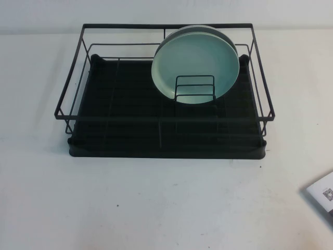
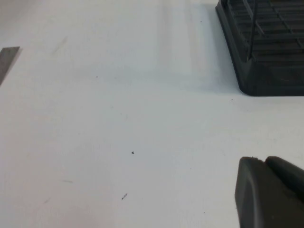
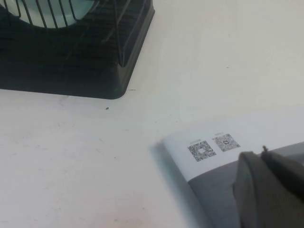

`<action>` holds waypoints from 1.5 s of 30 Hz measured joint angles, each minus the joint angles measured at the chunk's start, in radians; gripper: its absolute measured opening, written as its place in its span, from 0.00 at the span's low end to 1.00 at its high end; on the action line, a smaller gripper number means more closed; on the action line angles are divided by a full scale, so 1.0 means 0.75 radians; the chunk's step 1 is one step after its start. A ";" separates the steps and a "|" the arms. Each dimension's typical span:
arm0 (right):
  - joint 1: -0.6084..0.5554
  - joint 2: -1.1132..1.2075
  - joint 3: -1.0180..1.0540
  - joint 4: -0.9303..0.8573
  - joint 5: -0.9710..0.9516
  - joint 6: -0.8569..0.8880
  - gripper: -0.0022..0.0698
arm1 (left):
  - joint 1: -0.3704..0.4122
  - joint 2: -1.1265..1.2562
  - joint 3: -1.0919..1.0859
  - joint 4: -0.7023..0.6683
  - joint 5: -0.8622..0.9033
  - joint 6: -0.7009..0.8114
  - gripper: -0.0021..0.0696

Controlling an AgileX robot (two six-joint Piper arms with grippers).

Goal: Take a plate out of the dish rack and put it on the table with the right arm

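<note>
White, plain surface carries the black wire-frame dish rack; the round mint-green plate stands upright in its small wire holder. My right end effector and left end effector are raised above the table, well apart from it — finger state I cannot tell. Best approach: from above, gripping the plate's top rim — then lifting straight up.

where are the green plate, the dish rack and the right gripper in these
green plate (image 1: pixel 195 57), high view, middle of its face
dish rack (image 1: pixel 130 104), high view, ribbed tray base
right gripper (image 3: pixel 266 190), right wrist view, dark finger over the table
</note>
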 joint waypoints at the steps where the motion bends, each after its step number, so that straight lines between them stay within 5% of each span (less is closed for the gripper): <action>1: 0.000 0.000 0.000 0.000 0.000 0.000 0.00 | 0.000 0.000 0.000 0.000 0.000 0.000 0.02; 38: 0.000 0.000 0.000 0.022 0.000 0.000 0.00 | 0.000 0.000 0.000 0.000 0.000 0.000 0.02; 45: 0.000 0.000 0.000 0.394 -0.131 0.000 0.00 | 0.000 0.000 0.000 0.000 0.000 0.000 0.02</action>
